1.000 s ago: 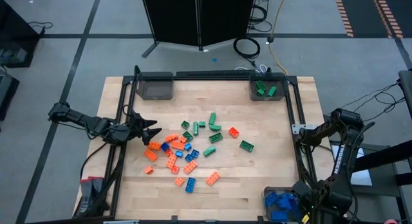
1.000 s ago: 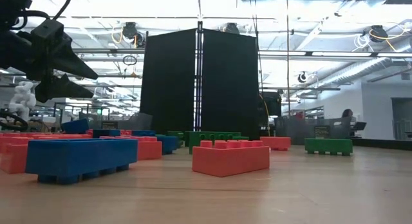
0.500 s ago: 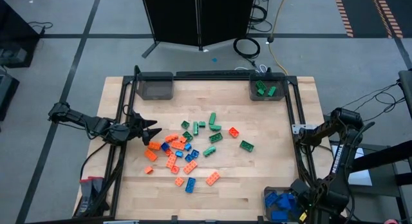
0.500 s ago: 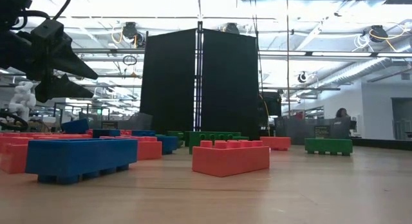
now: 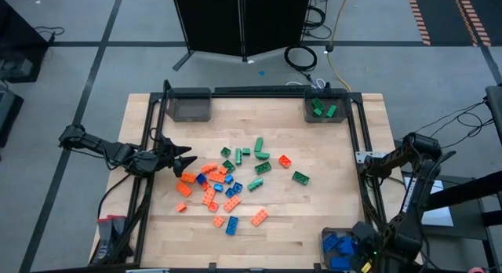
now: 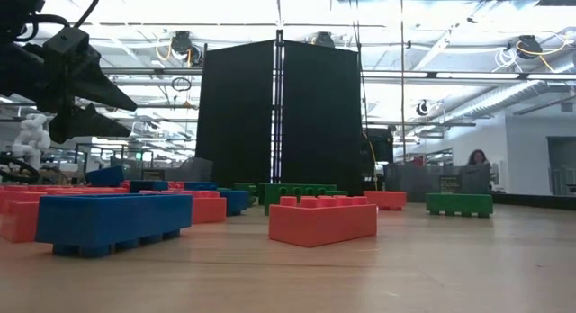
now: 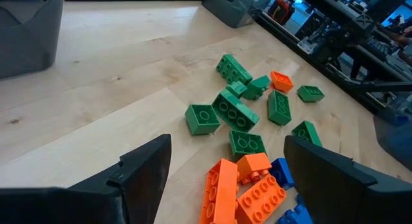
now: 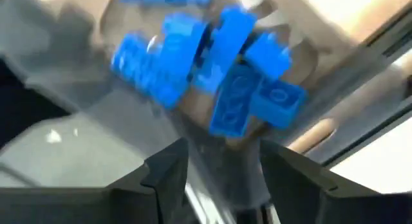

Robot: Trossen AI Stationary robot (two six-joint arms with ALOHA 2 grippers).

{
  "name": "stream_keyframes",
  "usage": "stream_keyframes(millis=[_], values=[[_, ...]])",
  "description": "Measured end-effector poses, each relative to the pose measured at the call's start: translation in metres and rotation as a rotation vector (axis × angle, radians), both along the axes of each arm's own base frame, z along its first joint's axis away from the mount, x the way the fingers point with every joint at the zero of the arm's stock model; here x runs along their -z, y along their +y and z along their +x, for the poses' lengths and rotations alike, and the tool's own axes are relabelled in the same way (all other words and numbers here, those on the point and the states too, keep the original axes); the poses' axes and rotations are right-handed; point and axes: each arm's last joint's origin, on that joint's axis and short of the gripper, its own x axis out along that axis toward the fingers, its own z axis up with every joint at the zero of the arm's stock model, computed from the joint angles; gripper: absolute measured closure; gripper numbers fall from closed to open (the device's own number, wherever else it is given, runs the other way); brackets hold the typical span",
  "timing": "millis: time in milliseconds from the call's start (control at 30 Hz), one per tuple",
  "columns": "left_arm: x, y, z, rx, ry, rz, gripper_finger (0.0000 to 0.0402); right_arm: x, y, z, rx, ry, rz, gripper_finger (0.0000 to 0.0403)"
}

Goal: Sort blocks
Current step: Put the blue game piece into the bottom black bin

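wooden table (image 5: 314, 218) carries the scene; everything below is placed against it.

loose blocks (image 5: 227, 183) lie scattered around the middle of the table: orange and blue ones bunched toward the left arm's side, green ones toward the far side. more blue blocks (image 8: 212, 76) sit heaped in the grey bin (image 5: 333, 253) at the table's near right corner. a few green blocks (image 5: 321, 108) rest in the bin (image 5: 323, 106) at the far right corner. a third bin (image 5: 188, 107) stands at the far left corner.

left gripper (image 5: 182, 157) hangs over the table's left part, just beside the orange end of the pile. fingers (image 7: 145, 169) spread wide, nothing between them. from its wrist view the green blocks (image 7: 235, 111) lie ahead, an orange oblong block (image 7: 219, 188) nearest.

right gripper (image 8: 222, 163) is at the table's near right corner, over the bin of blue blocks. fingers stand partly apart; the wrist view shows nothing between them, only the blue heap beyond.

low view: a blue oblong block (image 6: 112, 223) and an orange oblong block (image 6: 322, 220) stand closest on the table top, a green one (image 6: 459, 204) farther back. a person (image 6: 474, 158) shows in the room beyond.
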Motion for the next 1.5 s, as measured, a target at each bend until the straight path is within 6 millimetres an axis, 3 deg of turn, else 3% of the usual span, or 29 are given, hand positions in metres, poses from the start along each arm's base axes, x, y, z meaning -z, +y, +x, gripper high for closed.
stream_keyframes(millis=[200, 367, 733, 933, 1067, 1200, 1500], values=[[0.0, 0.0, 0.0, 0.001, 0.0, 0.0, 0.0098, -0.002, -0.02, 0.047, 0.066, -0.235, -0.08, 0.0218], [0.0, 0.0, 0.0, 0.001, 0.0, 0.0, 0.0098, -0.005, -0.046, 0.095, 0.006, -0.403, -0.14, 0.0218], [0.0, 0.0, 0.0, 0.001, 0.0, 0.0, 0.0098, -0.02, -0.146, 0.203, -0.177, -0.716, -0.3, 0.0218], [0.0, 0.0, 0.0, 0.001, 0.001, 0.0, 0.0098, -0.035, -0.202, 0.239, -0.252, -0.918, -0.447, 0.0218], [0.0, 0.0, 0.0, 0.001, 0.001, 0.001, 0.0098, -0.032, -0.23, 0.254, -0.279, -0.942, -0.541, 0.0218], [0.0, 0.0, 0.0, 0.001, 0.002, 0.001, 0.0098, -0.018, -0.24, 0.273, -0.292, -0.988, -0.526, 0.0218], [0.0, 0.0, 0.0, 0.002, 0.003, 0.003, 0.0098, 0.022, -0.234, 0.329, -0.395, -0.943, -0.519, 0.0218]])
